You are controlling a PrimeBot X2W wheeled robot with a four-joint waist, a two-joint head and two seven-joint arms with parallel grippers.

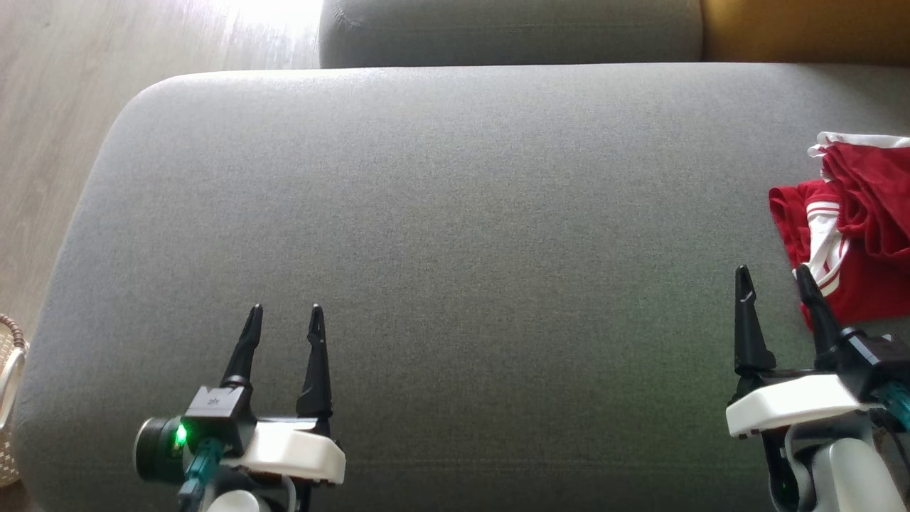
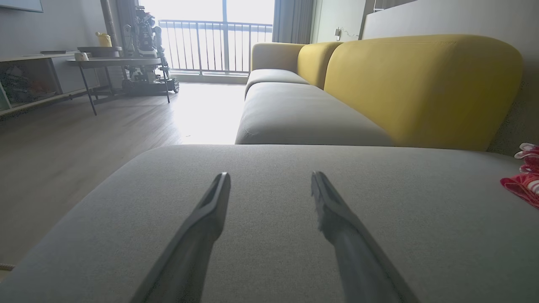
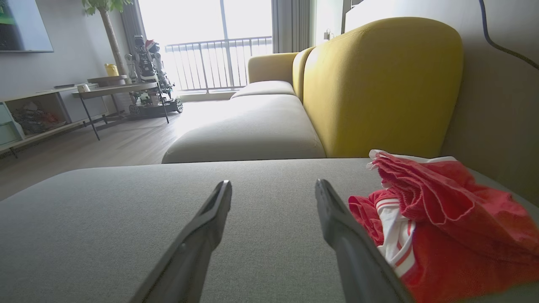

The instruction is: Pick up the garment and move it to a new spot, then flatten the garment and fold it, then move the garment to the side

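**A:** What sits nearest?

**B:** The left fingers [image 1: 314, 363], two long dark prongs, at the lower left of the head view. They are spread wide with nothing between them, over a broad grey fabric sofa seat [image 1: 455, 213].

**A:** And the other arm?

**B:** The right fingers [image 1: 748, 327] are at the lower right, spread just as wide and also empty. In the head view the outer finger's tip overlaps the near edge of the cloth. I cannot tell whether it touches. In the right wrist view the cloth lies just beside that finger.

**A:** Where exactly is the cloth?

**B:** The loosely folded red fabric garment with white striped trim [image 1: 860, 227] lies at the right end of the grey seat. The head view's right edge cuts part of it off. It is well apart from the left fingers, and in the left wrist view a small part of it shows at the far right.

**A:** What's beyond it?

**B:** A rounded yellow fabric backrest [image 3: 379, 84] rises past the garment, and a second grey seat cushion [image 2: 303, 113] runs on alongside it. A pale wooden plank floor [image 1: 43, 107] lies to the left of the seat, with a woven wicker basket [image 1: 11, 398] at the head view's left edge.

**A:** And farthest off?

**B:** A low round table on thin dark legs [image 2: 113, 63], then a metal balcony railing [image 2: 210, 46] against a bright window.
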